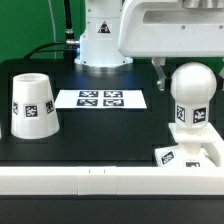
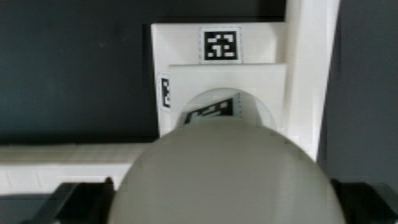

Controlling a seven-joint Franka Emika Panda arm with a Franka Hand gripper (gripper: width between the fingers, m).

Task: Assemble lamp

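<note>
Lamp shade point(image 1: 32, 104) stands at left on the black worktop point(image 1: 100, 128); at right the bulb point(image 1: 191, 92) is upright just over the flat base point(image 1: 200, 152). The hand point(image 2: 222, 205) straddles the bulb, one finger on either side; they pinch it.

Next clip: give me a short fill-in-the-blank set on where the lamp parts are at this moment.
1. The shade stands on the exterior view's ___ of the marker board.
2. In the wrist view, the rounded part between the fingers of the gripper is the ___.
3. The flat base lies on the exterior view's ___ side of the table.

Missing words: left; bulb; right.
</note>
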